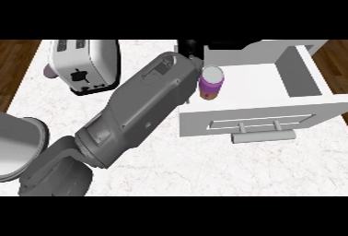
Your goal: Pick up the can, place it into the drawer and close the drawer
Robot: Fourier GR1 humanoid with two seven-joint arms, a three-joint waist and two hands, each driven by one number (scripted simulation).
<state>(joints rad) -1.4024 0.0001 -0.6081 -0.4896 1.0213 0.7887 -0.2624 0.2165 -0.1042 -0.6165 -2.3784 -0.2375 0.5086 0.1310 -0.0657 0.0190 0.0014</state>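
Note:
The purple can (pixel 212 83) with a pale lid stands upright inside the open white drawer (pixel 299 103), at its left end. My left forearm crosses the counter from the lower left up to the drawer's back left corner. Only a black bit of my left hand (pixel 189 47) shows past the wrist, reaching right along the view's top edge above the drawer, and that edge cuts off the rest. Whether the hand touches the can cannot be made out. The drawer's front panel with its bar handle (pixel 260 125) faces the view's lower edge. My right hand does not show.
A white toaster (pixel 85 64) stands at the back left of the marble counter (pixel 224 170). A grey rounded vessel (pixel 19 145) sits at the left edge. Wooden floor shows beyond the counter's far left and right corners.

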